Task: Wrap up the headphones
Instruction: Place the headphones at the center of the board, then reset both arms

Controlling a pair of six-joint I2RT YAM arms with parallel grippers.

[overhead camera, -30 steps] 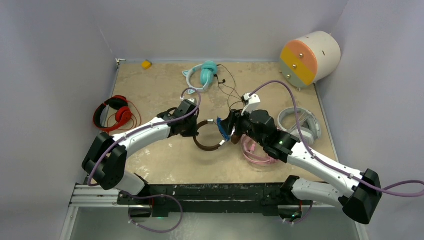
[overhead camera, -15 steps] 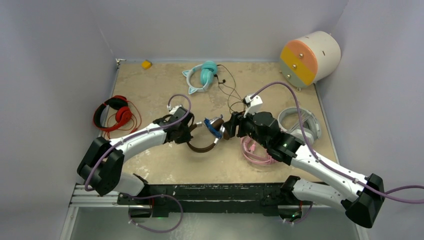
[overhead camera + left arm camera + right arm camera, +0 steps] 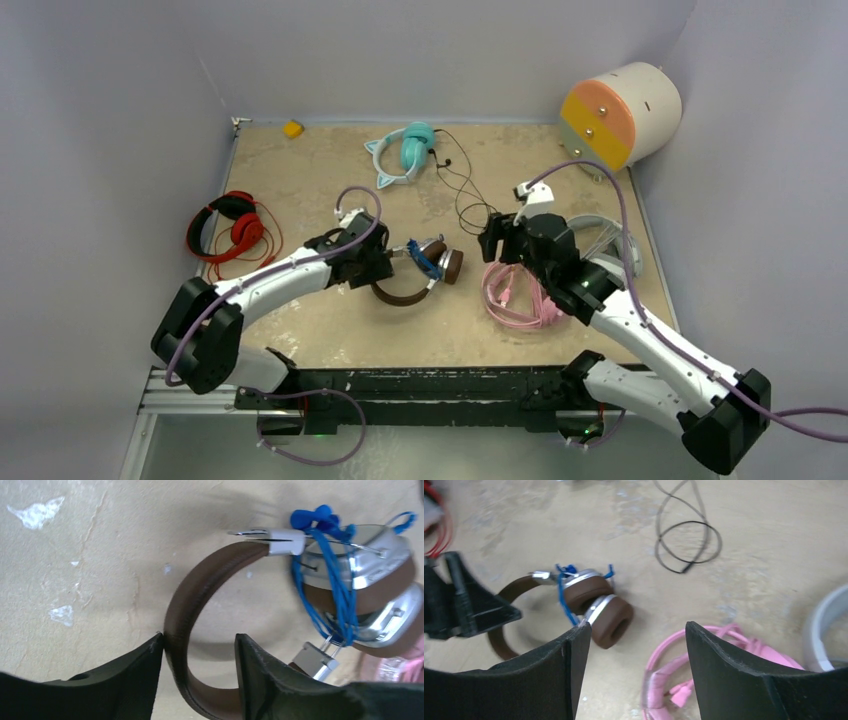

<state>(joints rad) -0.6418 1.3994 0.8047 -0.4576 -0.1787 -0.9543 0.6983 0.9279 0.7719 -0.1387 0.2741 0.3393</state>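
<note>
The brown headphones (image 3: 400, 294) with silver cups (image 3: 370, 580) lie mid-table, a blue cord (image 3: 341, 600) wound around the cups. My left gripper (image 3: 378, 262) stands open astride the brown headband (image 3: 185, 605). The band touches one finger, with a gap to the other. My right gripper (image 3: 492, 240) hangs open and empty to the right of the cups, above the pink headphones (image 3: 515, 295). In the right wrist view the brown cups (image 3: 599, 607) lie beyond the left finger and the pink pair (image 3: 674, 655) lies between the jaws, below them. The grey-white headphones (image 3: 600, 245) lie at the far right.
Teal cat-ear headphones (image 3: 405, 150) lie at the back, their black cable (image 3: 465, 190) looping toward the middle. Red headphones (image 3: 228, 228) sit by the left wall. An orange-faced cylinder (image 3: 620, 115) stands at the back right, a small yellow object (image 3: 292, 128) at the back left.
My left gripper has opened off the brown headband. My right gripper has let go of the cups and drawn back to the right, opening wider. The brown headphones now rest on the table.
</note>
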